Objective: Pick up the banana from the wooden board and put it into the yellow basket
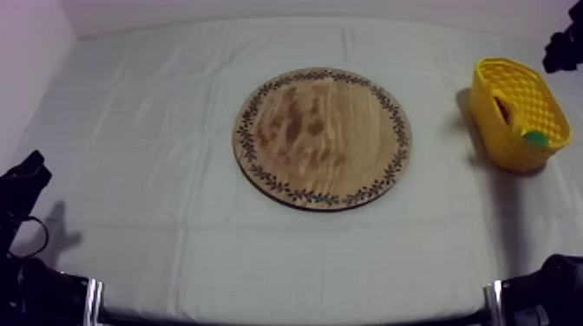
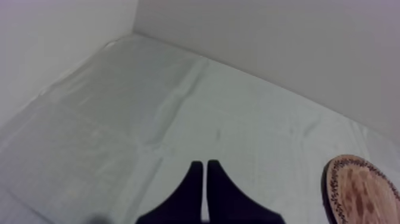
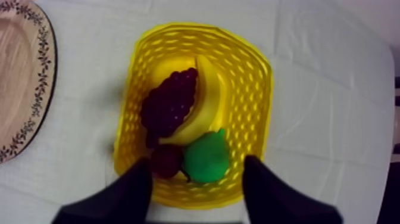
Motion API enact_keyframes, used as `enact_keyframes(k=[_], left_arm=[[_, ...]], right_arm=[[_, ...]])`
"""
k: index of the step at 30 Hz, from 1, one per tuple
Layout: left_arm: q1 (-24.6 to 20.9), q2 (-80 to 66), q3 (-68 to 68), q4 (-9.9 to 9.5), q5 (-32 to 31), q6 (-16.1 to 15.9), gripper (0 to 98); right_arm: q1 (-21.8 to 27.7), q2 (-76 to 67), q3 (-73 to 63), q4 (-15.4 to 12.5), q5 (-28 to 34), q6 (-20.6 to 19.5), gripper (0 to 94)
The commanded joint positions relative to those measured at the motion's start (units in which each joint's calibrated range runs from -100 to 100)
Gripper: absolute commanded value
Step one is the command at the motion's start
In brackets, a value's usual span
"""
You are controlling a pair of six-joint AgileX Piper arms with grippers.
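The banana [image 3: 211, 98] lies curved inside the yellow basket [image 3: 260, 89], with a bunch of grapes [image 3: 169, 104] partly over it. A green pear [image 3: 205, 158] and a small red fruit [image 3: 166, 159] lie beside them. My right gripper [image 3: 197, 162] hangs open high by the basket's far end, holding nothing. The round wooden board [image 1: 321, 137] sits bare at the table's middle. My left gripper [image 2: 204, 165] is shut on nothing and rests low over the cloth at the left [image 1: 24, 178].
The basket [image 1: 520, 100] stands at the table's right side, a gap away from the board; the pear [image 1: 535, 137] shows over its rim. My right arm [image 1: 564, 43] comes in at the upper right. A wall runs along the far edge.
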Motion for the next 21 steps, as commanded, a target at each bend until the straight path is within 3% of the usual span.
enact_keyframes(k=[1, 5, 7, 13, 21], left_arm=[[-0.02, 0.02, -0.02, -0.01, -0.01, 0.0, 0.1], [-0.02, 0.02, -0.02, -0.01, -0.01, 0.0, 0.1], [-0.02, 0.02, -0.02, -0.01, -0.01, 0.0, 0.1], [-0.02, 0.02, -0.02, -0.01, -0.01, 0.0, 0.1], [-0.02, 0.02, -0.02, -0.01, -0.01, 0.0, 0.1]], right_arm=[[-0.7, -9.68, 6.95, 0.11, -2.13, -0.8, 29.8], [-2.52, -19.27, 14.76, 0.43, -5.14, -2.22, 10.3], [-3.02, -23.53, 18.65, 0.07, -6.55, -2.27, 5.4], [-4.36, -35.62, 30.94, -0.97, -12.65, -1.78, 1.2], [-5.23, -50.5, 46.56, -4.38, -21.09, -0.21, 0.5]])
